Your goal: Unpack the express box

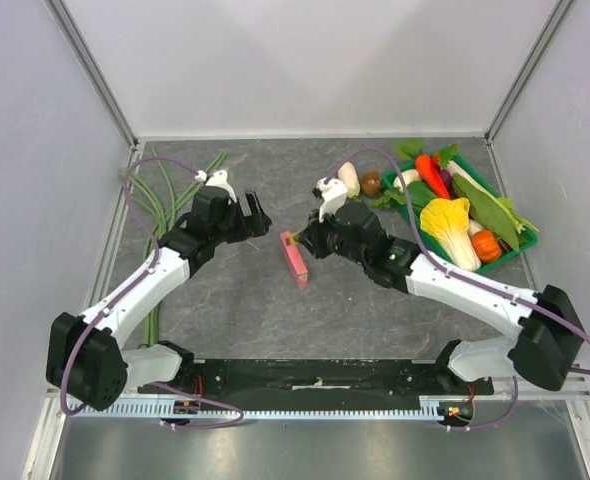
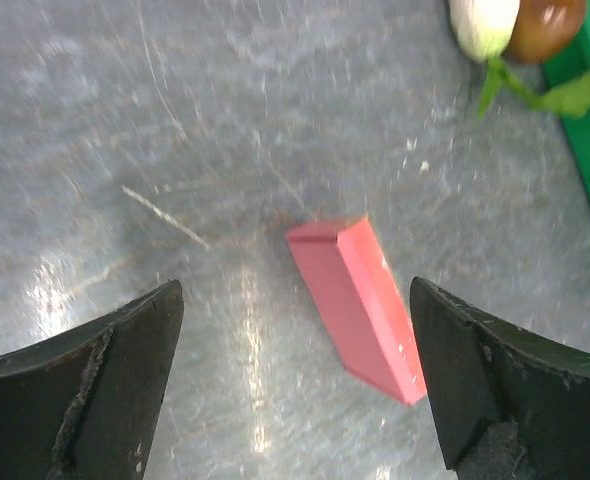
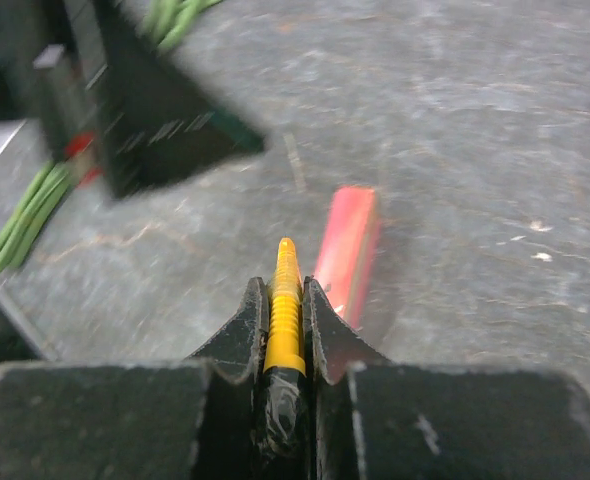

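Pink express box [image 2: 360, 300] lies free; right claw [image 3: 285, 295] clamps yellow knife [image 3: 286, 262].

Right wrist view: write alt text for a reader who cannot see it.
The right gripper is shut on a yellow knife that points ahead, beside the pink-red box on the grey table. The left arm, blurred, fills the upper left above some green stalks.

Both arms alike. Left arm [image 1: 140, 290] and right arm [image 1: 475, 292]: white link shells between chunky black joint housings. A purple cable [image 1: 128, 185] loops along each. Black base rail [image 1: 315, 375] joins them, with small red-orange fittings near its ends, possibly connectors. The gripper fingers [image 2: 95, 400] are matte black, wedge-shaped, edges scuffed grey.
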Controlling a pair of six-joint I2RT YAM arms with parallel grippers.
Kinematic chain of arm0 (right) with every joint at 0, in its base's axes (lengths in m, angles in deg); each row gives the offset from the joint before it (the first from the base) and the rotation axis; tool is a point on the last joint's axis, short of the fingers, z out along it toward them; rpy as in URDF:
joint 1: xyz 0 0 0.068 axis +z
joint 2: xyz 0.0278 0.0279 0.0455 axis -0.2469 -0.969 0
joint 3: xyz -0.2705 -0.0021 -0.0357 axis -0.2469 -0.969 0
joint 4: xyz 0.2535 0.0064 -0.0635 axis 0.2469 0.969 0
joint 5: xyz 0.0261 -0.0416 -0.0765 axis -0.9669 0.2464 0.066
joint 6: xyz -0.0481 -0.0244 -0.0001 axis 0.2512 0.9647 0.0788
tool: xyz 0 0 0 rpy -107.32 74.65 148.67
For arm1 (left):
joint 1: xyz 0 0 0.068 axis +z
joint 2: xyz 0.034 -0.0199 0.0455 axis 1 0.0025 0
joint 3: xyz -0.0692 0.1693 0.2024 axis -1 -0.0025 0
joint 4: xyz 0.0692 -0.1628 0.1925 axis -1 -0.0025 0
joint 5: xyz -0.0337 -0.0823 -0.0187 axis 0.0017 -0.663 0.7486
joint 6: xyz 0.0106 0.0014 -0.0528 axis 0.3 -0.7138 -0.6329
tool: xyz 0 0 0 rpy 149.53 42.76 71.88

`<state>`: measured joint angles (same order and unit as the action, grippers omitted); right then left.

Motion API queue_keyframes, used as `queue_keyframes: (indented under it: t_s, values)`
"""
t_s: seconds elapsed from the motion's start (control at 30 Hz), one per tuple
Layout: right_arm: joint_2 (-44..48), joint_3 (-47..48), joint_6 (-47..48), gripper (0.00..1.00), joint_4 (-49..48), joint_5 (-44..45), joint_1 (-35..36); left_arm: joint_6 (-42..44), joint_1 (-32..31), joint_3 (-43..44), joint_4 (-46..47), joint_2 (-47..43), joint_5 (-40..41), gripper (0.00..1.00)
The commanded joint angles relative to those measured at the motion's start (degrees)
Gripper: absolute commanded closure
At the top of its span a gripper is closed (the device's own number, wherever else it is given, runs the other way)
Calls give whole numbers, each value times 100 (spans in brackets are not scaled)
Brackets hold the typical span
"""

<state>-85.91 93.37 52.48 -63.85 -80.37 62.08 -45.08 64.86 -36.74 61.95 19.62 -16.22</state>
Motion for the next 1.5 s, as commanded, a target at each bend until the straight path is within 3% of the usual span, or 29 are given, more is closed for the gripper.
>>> queue_keyframes:
  t_s: [0.0,0.27,0.57,1.07,1.47]
  values:
    - [377,-404,449,100,228,-264,633,187,143,682,275,202,617,4]
    - [-123,-766,-61,100,-114,946,1416,-15,355,1545,309,1748,-1155,25]
    - [-510,-1328,-17,100,-1019,2213,1716,336,346,1669,722,2830,-2766,30]
    - [-1,-1997,-536,100,-1090,3330,1734,433,337,1502,248,2919,-2714,37]
    - [-124,-2049,-598,100,-1521,3401,1462,398,241,1335,274,2936,-2916,43]
